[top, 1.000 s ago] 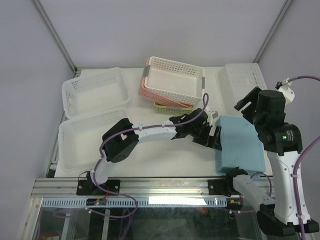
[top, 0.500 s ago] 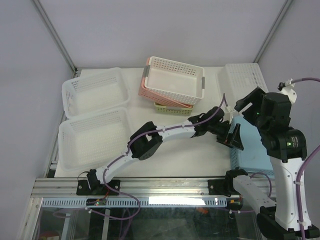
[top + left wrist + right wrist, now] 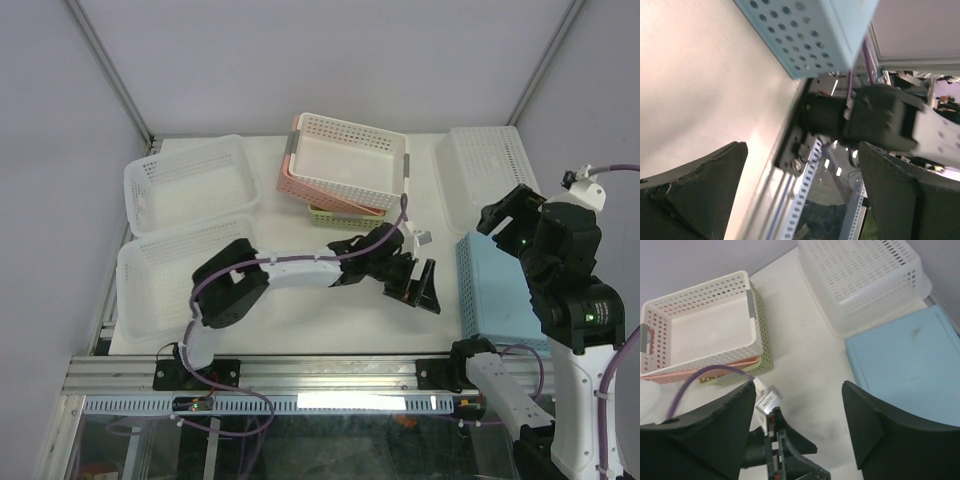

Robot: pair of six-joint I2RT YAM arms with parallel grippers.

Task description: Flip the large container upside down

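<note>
The large light blue container (image 3: 497, 292) rests base-up, rim down, at the near right of the table (image 3: 300, 310), so the inversion appears complete; the left gripper (image 3: 418, 286) near it and the right gripper (image 3: 797, 405) above it are both spread wide and empty, with only arm retraction judged outstanding

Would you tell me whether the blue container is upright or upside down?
Upside down: the blue container shows its flat closed base facing up.

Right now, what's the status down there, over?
Left gripper open, empty. Right gripper open, raised. Blue container bottom up, untouched. Nothing on it.
</note>
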